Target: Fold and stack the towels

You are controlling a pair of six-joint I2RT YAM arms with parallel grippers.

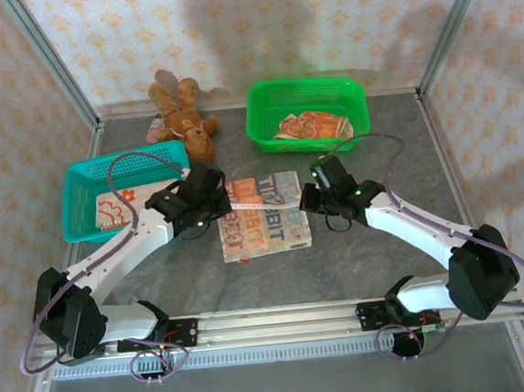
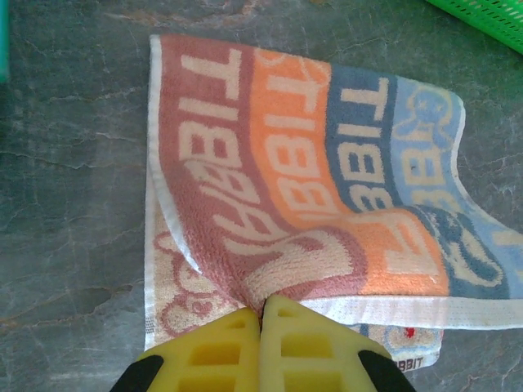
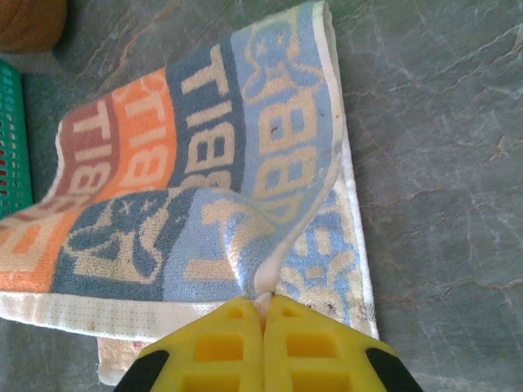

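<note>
The left gripper (image 2: 263,314) pinches the striped towel (image 2: 286,163) at its left edge, the right gripper (image 3: 263,305) at its right edge. The towel lies at the middle of the worktop (image 1: 341,255).

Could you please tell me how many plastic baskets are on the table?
2: a teal basket at the left, and a green basket at the back right. None seems to be hidden.

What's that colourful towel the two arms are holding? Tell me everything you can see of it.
The towel looks like terry cloth, striped brownish-red, orange, dark blue and light blue, with cream block letters, animal figures and a white hem. It lies on the grey table, partly folded: one edge is lifted and doubled over the rest. The left gripper and right gripper each pinch a corner of that edge.
</note>
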